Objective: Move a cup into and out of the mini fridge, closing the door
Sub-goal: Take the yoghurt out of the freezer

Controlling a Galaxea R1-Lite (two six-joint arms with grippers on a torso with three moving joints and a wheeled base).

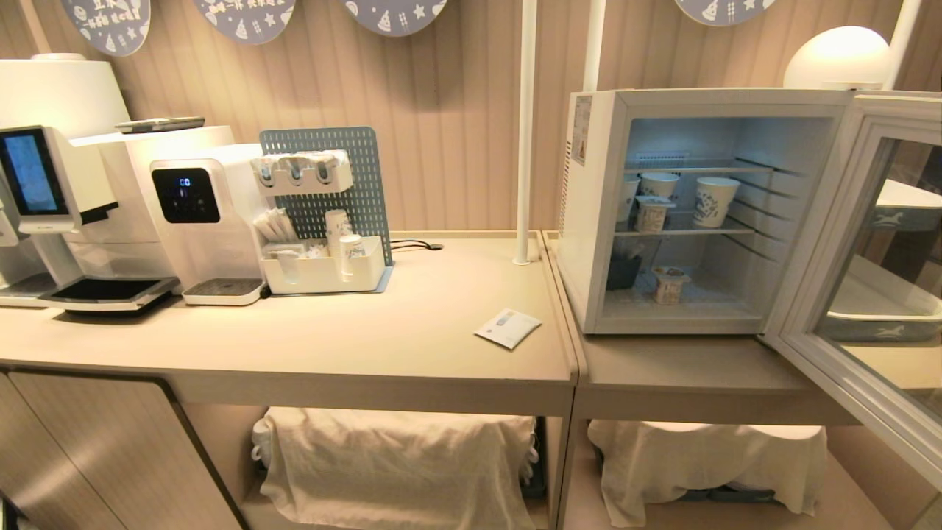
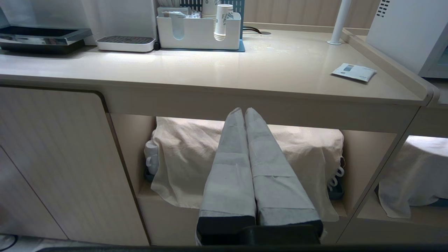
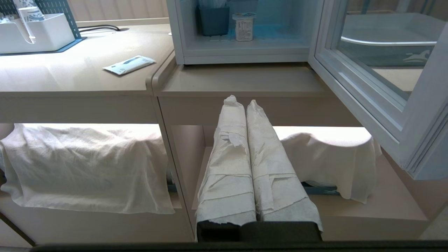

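Head view: no readable lettering on mini fridge [image 1: 596, 221]; left tool [image 2: 244, 111] and right tool [image 3: 239, 100] out of view.

**Covered, cropped and unreadable**

The pale grey-blue framed glass door [image 1: 868, 294] of the boxy white mini fridge [image 1: 596, 221] runs off the head view's right edge. Below the fridge, under the beige bench [image 1: 368, 346], white cloths [image 1: 397, 464] cover whatever sits on the shelves. Left of the fridge, the white coffee machine [image 1: 44, 184] is cropped. The small white sachet [image 1: 508, 327] bears print too small to read.
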